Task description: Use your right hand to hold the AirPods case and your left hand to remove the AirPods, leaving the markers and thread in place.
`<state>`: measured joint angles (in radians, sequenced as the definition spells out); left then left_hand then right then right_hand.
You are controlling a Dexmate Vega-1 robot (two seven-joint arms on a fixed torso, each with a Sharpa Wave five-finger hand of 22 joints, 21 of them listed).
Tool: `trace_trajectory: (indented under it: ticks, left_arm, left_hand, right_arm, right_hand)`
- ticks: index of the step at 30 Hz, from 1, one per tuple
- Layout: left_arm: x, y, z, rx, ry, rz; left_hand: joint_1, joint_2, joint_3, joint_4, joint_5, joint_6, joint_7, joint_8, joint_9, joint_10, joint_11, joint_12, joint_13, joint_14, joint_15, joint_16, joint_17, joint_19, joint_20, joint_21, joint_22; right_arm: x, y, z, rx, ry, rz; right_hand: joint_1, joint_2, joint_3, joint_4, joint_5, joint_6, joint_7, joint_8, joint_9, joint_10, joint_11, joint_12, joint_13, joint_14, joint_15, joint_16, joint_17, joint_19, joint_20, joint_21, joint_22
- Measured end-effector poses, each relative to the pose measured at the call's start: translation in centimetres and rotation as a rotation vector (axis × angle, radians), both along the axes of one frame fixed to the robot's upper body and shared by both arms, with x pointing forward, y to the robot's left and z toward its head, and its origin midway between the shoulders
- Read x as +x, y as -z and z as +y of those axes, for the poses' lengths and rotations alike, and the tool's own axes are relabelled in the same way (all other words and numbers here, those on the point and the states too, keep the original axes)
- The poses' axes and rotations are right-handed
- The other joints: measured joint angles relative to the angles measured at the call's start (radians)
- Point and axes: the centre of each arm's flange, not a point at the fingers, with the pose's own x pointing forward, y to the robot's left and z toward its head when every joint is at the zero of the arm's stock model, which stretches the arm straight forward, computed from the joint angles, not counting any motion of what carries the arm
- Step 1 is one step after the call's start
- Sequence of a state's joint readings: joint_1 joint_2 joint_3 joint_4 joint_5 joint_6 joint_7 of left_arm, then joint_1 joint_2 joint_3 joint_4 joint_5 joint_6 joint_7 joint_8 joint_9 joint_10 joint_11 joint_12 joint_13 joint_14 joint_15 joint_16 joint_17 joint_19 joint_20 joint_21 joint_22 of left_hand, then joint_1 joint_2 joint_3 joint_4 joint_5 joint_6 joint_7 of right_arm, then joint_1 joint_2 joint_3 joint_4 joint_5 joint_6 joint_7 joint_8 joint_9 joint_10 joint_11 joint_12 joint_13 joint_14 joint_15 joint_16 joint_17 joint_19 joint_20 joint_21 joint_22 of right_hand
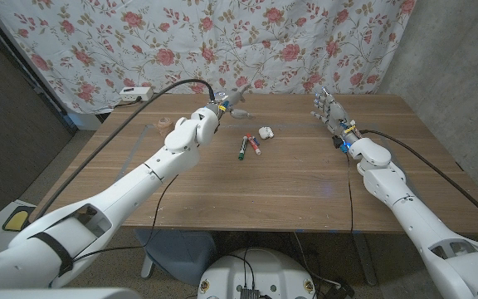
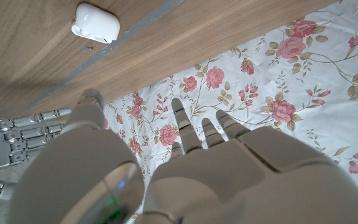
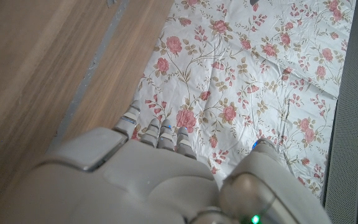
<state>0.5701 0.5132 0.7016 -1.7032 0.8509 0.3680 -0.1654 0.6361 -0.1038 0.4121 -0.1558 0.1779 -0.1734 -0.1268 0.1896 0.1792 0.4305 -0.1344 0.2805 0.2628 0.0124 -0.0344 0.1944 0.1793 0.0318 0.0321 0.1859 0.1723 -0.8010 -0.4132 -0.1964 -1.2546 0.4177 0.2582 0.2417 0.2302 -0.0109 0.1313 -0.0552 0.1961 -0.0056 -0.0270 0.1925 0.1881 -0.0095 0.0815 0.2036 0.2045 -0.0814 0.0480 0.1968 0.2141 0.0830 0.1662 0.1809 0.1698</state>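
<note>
Makeshift robot test room. A plain wooden table point(image 1: 289, 178) stands before a rose-patterned cloth backdrop point(image 1: 222, 41) hung over the rear wall; a bare grey wall point(image 1: 455, 50), a power strip point(image 1: 135, 93) and trailing black cables point(image 1: 152, 95) indicate an improvised laboratory.

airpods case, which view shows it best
The left wrist view: the case is large and sharp there, white, lid shut, lying on the table. In the head view it is a small white blob beside the markers. The right wrist view gives nothing of it.
</note>
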Motion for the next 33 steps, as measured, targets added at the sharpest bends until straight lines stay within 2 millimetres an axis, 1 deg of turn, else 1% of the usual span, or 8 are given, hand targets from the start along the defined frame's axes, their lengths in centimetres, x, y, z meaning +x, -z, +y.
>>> trace_trajectory:
  ticks: [5, 7, 9, 11, 18, 21, 27, 33]
  left_arm:
    - [0.1, -0.2, -0.4, 0.024, -0.005, 0.011]
    - [0.1, -0.2, -0.5, 0.034, -0.01, 0.015]
    - [0.2, -0.3, -0.6, 0.041, -0.012, 0.016]
    - [0.1, -0.4, -0.8, 0.049, -0.013, 0.014]
    - [0.2, -0.5, -1.2, 0.072, -0.023, 0.022]
    - [0.4, -0.7, -1.6, 0.086, -0.027, 0.033]
    - [0.7, -1.0, -2.2, 0.102, -0.034, 0.056]
    - [1.1, -1.2, -2.9, 0.112, -0.041, 0.062]
  left_hand:
    - [0.004, -0.004, 0.0, 0.0, 0.0, 0.0, 0.0, 0.0, 0.0, -0.009, 0.009, -0.003, 0.0, -0.005, -0.003, 0.0, 0.0, -0.004, -0.004, 0.0, 0.0]
    - [0.013, 0.005, 0.0, 0.0, 0.0, 0.0, 0.0, 0.0, 0.0, -0.022, 0.011, -0.011, 0.004, -0.017, 0.003, 0.0, 0.0, -0.007, -0.007, 0.0, 0.0]
    - [0.019, 0.011, 0.0, 0.0, 0.0, 0.0, 0.0, 0.0, 0.0, -0.028, 0.006, -0.015, 0.005, -0.02, 0.006, 0.0, 0.0, -0.012, -0.003, 0.0, 0.0]
    - [0.021, 0.013, 0.0, 0.0, 0.0, 0.0, 0.0, 0.0, 0.0, -0.035, 0.013, -0.015, 0.005, -0.024, 0.009, 0.0, 0.0, -0.013, -0.002, 0.0, 0.0]
    - [0.034, 0.026, 0.004, -0.003, 0.0, 0.0, 0.0, 0.0, 0.0, -0.03, 0.018, -0.015, 0.005, -0.024, 0.009, 0.0, 0.0, -0.013, -0.002, 0.0, 0.0]
    - [0.054, 0.035, 0.013, -0.007, 0.004, 0.0, 0.0, 0.0, 0.0, -0.031, 0.031, -0.015, 0.005, -0.023, 0.009, 0.0, -0.003, -0.013, -0.002, 0.0, 0.0]
    - [0.088, 0.062, 0.033, -0.012, 0.004, 0.002, 0.002, 0.0, 0.0, -0.04, 0.04, -0.025, 0.009, -0.04, 0.011, -0.004, -0.003, -0.029, 0.0, 0.0, 0.0]
    - [0.102, 0.056, 0.037, -0.011, 0.004, 0.006, 0.005, 0.0, 0.0, -0.063, 0.027, -0.03, 0.009, -0.05, 0.015, -0.008, -0.003, -0.036, 0.0, 0.0, 0.0]
  right_arm:
    - [-0.1, 0.1, 0.0, -0.002, -0.001, 0.002]
    - [-0.1, 0.1, 0.0, -0.002, -0.001, 0.002]
    - [-0.1, 0.1, 0.0, -0.002, -0.001, 0.003]
    - [-0.1, 0.2, 0.0, -0.002, -0.001, 0.003]
    - [-0.2, 0.2, 0.0, -0.001, -0.002, 0.004]
    - [-0.2, 0.2, 0.0, 0.001, -0.003, 0.004]
    - [-0.2, 0.3, 0.0, 0.003, -0.003, 0.006]
    - [-0.1, 0.6, -0.1, 0.005, -0.004, 0.012]
  right_hand:
    - [0.0, 0.0, -0.003, -0.003, 0.0, 0.0, 0.0, 0.0, 0.0, 0.0, 0.0, 0.0, 0.0, 0.0, 0.0, 0.0, 0.0, 0.0, 0.0, 0.0, 0.0]
    - [0.0, 0.0, -0.003, -0.003, 0.0, 0.0, 0.0, 0.0, 0.0, 0.0, 0.0, 0.0, 0.0, 0.0, 0.0, 0.0, 0.0, 0.0, 0.0, 0.0, 0.0]
    - [0.0, 0.0, -0.003, -0.003, 0.0, 0.0, 0.0, 0.0, 0.0, 0.0, 0.0, 0.0, 0.0, 0.0, 0.0, 0.0, 0.0, 0.0, 0.0, 0.0, 0.0]
    - [0.0, 0.0, -0.003, -0.003, 0.0, 0.0, 0.0, 0.0, 0.0, 0.0, 0.0, 0.0, 0.0, 0.0, 0.0, 0.0, 0.0, 0.0, 0.0, 0.0, 0.0]
    - [0.0, 0.0, -0.003, -0.003, 0.0, 0.0, 0.0, 0.0, 0.0, 0.0, 0.0, 0.0, 0.0, 0.0, 0.0, 0.0, 0.0, 0.0, 0.0, 0.0, 0.0]
    - [0.0, 0.0, -0.003, -0.003, 0.0, 0.0, 0.0, 0.0, 0.0, 0.0, 0.0, 0.0, 0.0, 0.0, 0.0, 0.0, 0.0, 0.0, 0.0, 0.004, 0.0]
    - [0.0, 0.0, -0.003, -0.003, 0.0, 0.0, 0.0, 0.0, 0.0, 0.0, 0.0, 0.0, 0.0, 0.0, 0.0, 0.0, 0.0, 0.0, 0.0, 0.004, 0.0]
    - [0.004, 0.004, -0.003, -0.003, 0.0, 0.0, 0.0, 0.0, 0.0, 0.0, 0.0, 0.0, 0.0, 0.0, 0.0, 0.0, 0.0, 0.0, 0.0, 0.004, 0.0]
